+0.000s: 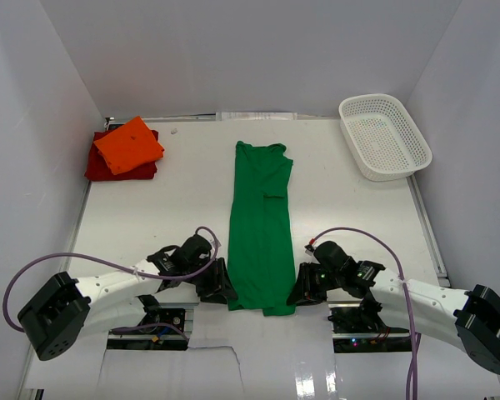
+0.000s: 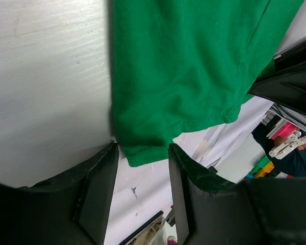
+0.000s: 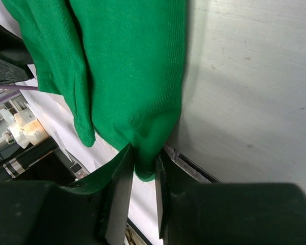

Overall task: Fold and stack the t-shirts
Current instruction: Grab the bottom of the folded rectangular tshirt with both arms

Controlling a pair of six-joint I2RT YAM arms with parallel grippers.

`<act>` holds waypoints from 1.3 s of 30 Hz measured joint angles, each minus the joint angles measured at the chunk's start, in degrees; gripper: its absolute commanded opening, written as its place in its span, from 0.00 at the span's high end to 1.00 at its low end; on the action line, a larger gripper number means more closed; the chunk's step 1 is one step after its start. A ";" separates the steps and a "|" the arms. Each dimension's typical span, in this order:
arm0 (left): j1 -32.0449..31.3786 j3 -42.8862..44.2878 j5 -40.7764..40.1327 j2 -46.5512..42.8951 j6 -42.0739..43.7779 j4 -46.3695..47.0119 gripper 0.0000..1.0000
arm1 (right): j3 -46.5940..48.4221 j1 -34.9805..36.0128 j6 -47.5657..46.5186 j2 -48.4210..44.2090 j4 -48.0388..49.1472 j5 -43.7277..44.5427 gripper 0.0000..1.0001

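The bright green t-shirt [image 1: 261, 225] lies folded into a long narrow strip down the middle of the table, collar at the far end. My left gripper [image 1: 219, 289] is open at its near left corner; in the left wrist view that green corner [image 2: 143, 153] sits between the spread fingers [image 2: 99, 189]. My right gripper [image 1: 303, 290] is shut on the near right corner of the green shirt [image 3: 145, 153]. The orange t-shirt [image 1: 129, 144] lies folded on top of the folded dark red t-shirt [image 1: 108, 167] at the far left.
A white plastic mesh basket [image 1: 384, 136] stands at the far right. The table's near edge runs just below both grippers, with the arm bases and cables there. White walls close in the left, right and back.
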 measured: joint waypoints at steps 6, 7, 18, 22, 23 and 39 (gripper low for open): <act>-1.16 -2.25 -1.09 -0.15 -2.91 2.73 0.57 | 0.00 0.00 -0.02 0.00 0.00 0.07 0.78; -1.46 -2.82 -0.96 -0.26 -3.50 3.58 0.57 | 0.00 0.00 -0.02 0.00 0.00 0.07 0.79; -3.69 -4.09 -1.38 2.23 -6.25 7.04 0.87 | -0.04 0.00 0.11 0.00 0.11 0.02 0.92; -3.87 -3.67 0.04 4.33 -6.03 9.07 1.00 | -0.04 0.00 0.04 0.04 0.11 -0.07 0.92; -4.00 -3.45 0.33 4.94 -5.86 9.40 1.00 | -0.04 0.00 0.00 0.13 0.11 -0.20 0.92; 0.83 15.32 -4.74 5.51 7.28 -10.97 1.00 | 11.43 -1.55 -6.29 0.74 -7.28 -1.66 0.92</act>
